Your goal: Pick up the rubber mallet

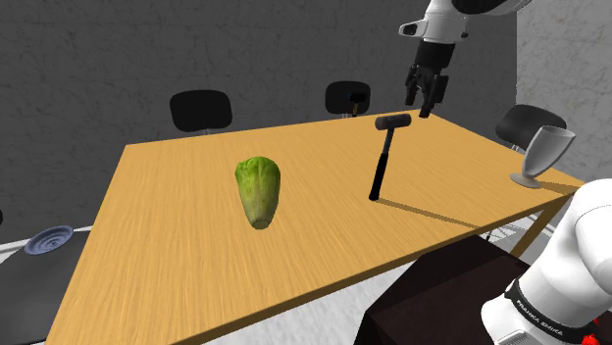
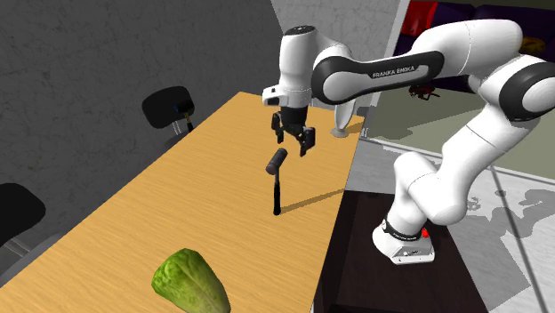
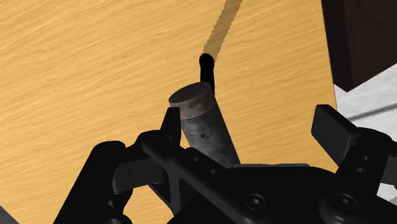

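Observation:
The mallet (image 1: 384,157) stands upright on the wooden table (image 1: 177,196), balanced on the tip of its thin black handle with its dark grey cylindrical head on top. From the second exterior view, the mallet (image 2: 277,182) is near the table edge closest to the arm. My gripper (image 1: 424,106) hovers open just above and a little beyond the head, nothing held. Along the gripper, the mallet head (image 3: 200,121) lies between the spread fingers, close beside one fingertip (image 3: 170,121); the other fingertip (image 3: 332,126) is well apart from it.
A green lettuce head (image 1: 259,191) lies mid-table. A grey goblet (image 1: 539,155) stands at the table corner by the arm. Black chairs (image 1: 201,110) line the far side, and a blue plate (image 1: 49,239) sits low at the shoulder view's left. The dark stand (image 1: 441,294) abuts the table.

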You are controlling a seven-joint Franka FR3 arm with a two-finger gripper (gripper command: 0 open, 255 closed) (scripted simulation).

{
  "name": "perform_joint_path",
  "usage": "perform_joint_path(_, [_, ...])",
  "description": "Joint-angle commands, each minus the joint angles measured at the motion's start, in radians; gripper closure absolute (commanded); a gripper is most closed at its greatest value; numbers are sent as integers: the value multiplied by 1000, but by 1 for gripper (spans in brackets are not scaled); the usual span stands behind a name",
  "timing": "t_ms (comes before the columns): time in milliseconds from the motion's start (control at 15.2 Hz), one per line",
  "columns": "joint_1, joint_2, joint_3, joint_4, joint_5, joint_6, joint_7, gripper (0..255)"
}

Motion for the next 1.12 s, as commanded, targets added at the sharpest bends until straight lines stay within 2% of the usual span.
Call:
perform_joint_path(0, [52, 73, -45, 60, -17, 17, -232, 0])
perform_joint_path(66, [74, 108, -62, 88, -19, 28, -329, 0])
perform_joint_path(528, [70, 114, -70, -1, -24, 122, -328, 0])
perform_joint_path(726, [70, 115, -70, -8, -24, 130, -328, 0])
perform_joint_path(792, [70, 115, -70, -8, -24, 130, -328, 255])
perform_joint_path(1056, [70, 115, -70, -8, -24, 130, -328, 255])
